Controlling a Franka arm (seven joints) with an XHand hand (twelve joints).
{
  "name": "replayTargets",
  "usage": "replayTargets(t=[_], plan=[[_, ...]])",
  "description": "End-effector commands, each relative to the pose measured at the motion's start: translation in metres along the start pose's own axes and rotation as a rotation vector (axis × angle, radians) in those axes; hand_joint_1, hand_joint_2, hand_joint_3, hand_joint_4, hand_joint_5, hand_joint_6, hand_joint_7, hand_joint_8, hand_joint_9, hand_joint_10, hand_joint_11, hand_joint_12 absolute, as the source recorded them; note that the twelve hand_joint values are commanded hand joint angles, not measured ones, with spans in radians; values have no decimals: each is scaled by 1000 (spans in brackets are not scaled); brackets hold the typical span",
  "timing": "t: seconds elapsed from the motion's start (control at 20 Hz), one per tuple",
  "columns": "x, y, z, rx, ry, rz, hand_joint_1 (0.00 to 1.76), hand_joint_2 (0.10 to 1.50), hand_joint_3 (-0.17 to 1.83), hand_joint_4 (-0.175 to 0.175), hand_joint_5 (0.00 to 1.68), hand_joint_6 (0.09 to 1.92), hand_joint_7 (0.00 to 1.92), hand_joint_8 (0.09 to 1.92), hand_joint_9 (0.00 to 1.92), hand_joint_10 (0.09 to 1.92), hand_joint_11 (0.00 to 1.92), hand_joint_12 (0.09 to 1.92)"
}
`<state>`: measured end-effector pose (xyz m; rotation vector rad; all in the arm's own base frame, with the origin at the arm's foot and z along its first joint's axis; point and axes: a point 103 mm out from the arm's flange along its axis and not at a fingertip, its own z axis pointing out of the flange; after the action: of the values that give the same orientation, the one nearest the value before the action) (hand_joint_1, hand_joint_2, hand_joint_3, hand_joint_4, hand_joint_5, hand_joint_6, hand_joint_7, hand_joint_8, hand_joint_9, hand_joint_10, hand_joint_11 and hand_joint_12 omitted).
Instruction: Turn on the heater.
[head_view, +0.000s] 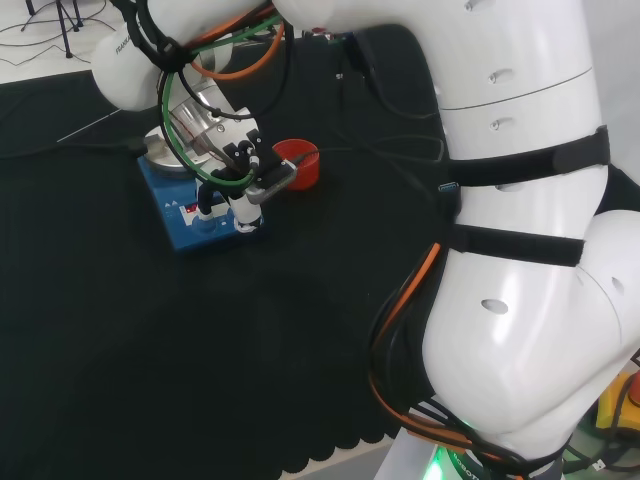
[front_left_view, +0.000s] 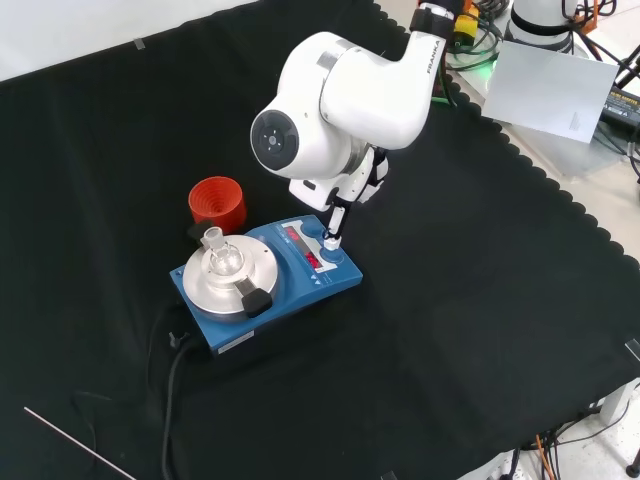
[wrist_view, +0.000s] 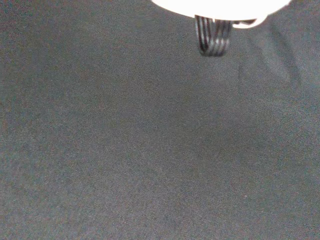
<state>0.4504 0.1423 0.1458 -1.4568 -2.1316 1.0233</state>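
Observation:
The heater (front_left_view: 262, 288) is a blue box with a round silver plate and a red display on its front panel. A small clear flask (front_left_view: 222, 257) stands on the plate. In the front view the hand (front_left_view: 335, 222) hangs below the arm's big white link, with one straight finger pointing down onto a knob at the panel's right end. In the head view the hand (head_view: 243, 178) is over the heater (head_view: 200, 212), and its white fingertips (head_view: 243, 214) rest on the panel. The wrist view has black cloth and a dark ribbed part of the hand (wrist_view: 212, 36).
A red ribbed ring (front_left_view: 217, 203) stands just behind the heater in the front view, to its right as the red ring (head_view: 298, 162) in the head view. A black cable (front_left_view: 168, 385) runs from the heater toward the cloth's front. A thin rod (front_left_view: 75, 444) lies at front left.

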Motion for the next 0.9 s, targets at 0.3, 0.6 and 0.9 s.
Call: replayTargets(t=[0.3, 0.6, 0.9], plan=[[-1, 1, 2, 7, 5, 2, 1471, 657, 1122, -9, 315, 87, 1701, 1793, 1877, 1797, 1920, 1686], [-5, -8, -12, -19, 28, -14, 1472, 656, 1125, -9, 318, 87, 1701, 1793, 1879, 1796, 1919, 1684], [-17, -36, -43, -86, 48, -10, 1471, 654, 1128, -9, 319, 87, 1702, 1791, 1883, 1790, 1920, 1675]])
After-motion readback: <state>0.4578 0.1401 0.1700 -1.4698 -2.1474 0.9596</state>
